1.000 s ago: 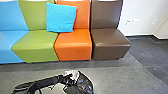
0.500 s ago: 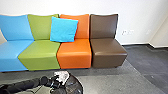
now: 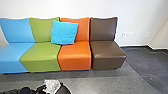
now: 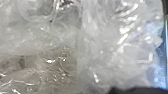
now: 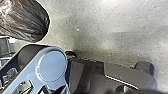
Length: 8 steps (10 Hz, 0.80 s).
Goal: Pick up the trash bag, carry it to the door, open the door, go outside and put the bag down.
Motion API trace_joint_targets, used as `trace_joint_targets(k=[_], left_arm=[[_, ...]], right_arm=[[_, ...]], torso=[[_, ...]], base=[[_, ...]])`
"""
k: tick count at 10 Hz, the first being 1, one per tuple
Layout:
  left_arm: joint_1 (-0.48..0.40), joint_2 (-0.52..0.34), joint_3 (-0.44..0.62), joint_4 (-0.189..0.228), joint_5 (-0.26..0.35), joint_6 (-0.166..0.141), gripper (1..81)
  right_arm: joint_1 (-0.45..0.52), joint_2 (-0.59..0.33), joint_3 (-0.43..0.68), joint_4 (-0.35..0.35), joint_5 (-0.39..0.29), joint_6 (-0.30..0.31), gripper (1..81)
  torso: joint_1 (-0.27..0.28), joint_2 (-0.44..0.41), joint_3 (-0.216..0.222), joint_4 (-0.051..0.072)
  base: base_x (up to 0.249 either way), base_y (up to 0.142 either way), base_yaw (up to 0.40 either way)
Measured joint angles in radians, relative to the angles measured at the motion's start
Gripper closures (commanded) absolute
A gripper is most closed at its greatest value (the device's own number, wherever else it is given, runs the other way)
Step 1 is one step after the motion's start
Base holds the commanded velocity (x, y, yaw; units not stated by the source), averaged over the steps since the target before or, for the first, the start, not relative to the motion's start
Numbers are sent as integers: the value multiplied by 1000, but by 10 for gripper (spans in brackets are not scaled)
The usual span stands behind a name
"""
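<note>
At the bottom left of the head view, my left gripper (image 3: 41, 89) is shut on the trash bag (image 3: 64, 90), whose pale crumpled top (image 3: 52, 85) bunches beside it. The bag's lower dark part is cut off by the bottom of that view. Shiny clear plastic of the bag (image 4: 105, 47) lies close in front of the left wrist camera. In the right wrist view the dark, glossy side of the bag (image 5: 23, 21) bulges above the grey floor, near the robot's own body. The door cannot be made out.
A row of padded seats, blue (image 3: 16, 55), green (image 3: 42, 56), orange (image 3: 75, 56) and brown (image 3: 106, 55), stands against the white wall (image 3: 140, 15). A bright blue cushion (image 3: 64, 32) leans on the backrests. Dark floor (image 3: 142, 60) stretches along the wall at the right.
The head camera's view has shifted. My left arm has moved to the left and lower in it, and the bag has gone along with the arm.
</note>
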Motion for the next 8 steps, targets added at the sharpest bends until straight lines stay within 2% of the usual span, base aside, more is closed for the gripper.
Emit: trace_joint_targets(k=[2,4,5,6,8], left_arm=[[70,-63,105,34,-9,0,811],[130,-116,171,64,-13,1,811],[144,-132,193,82,-34,1,811],[161,-127,203,97,-54,1,811],[185,-102,207,117,-68,1,811]], right_arm=[[-8,-3,-2,0,7,0,10],[-11,-3,-7,0,8,0,10],[-11,-3,-8,0,10,0,10],[-10,-2,-8,0,12,0,10],[-11,0,-8,0,11,0,10]], torso=[[-44,68,0,0],[-88,137,0,0],[-104,164,5,0],[-119,189,21,0],[-157,245,79,0]], base=[[0,0,0],[0,0,0],[0,0,0],[0,0,0],[0,0,0]])
